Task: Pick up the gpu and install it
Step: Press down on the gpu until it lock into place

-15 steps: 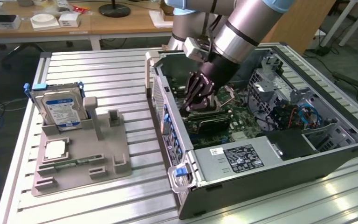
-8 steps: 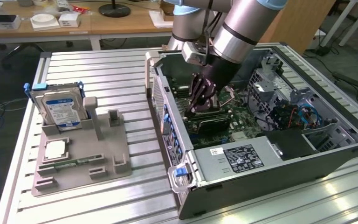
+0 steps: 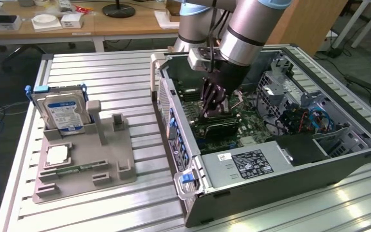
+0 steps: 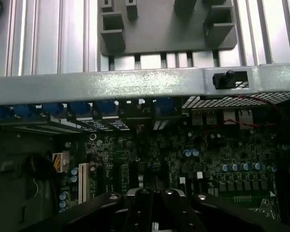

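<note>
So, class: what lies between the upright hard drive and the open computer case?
In the exterior view, bare ribbed table separates the hard drive from the computer case.

One open computer case (image 3: 282,164), one grey holder tray (image 3: 85,162), one hard drive (image 3: 62,112), one robot arm (image 3: 250,29), one table (image 3: 108,72).

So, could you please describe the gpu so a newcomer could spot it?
Find the open computer case on the slatted table. Inside, under the gripper, the gpu sits on the motherboard: a dark flat card, unlike the green board around it.
</note>
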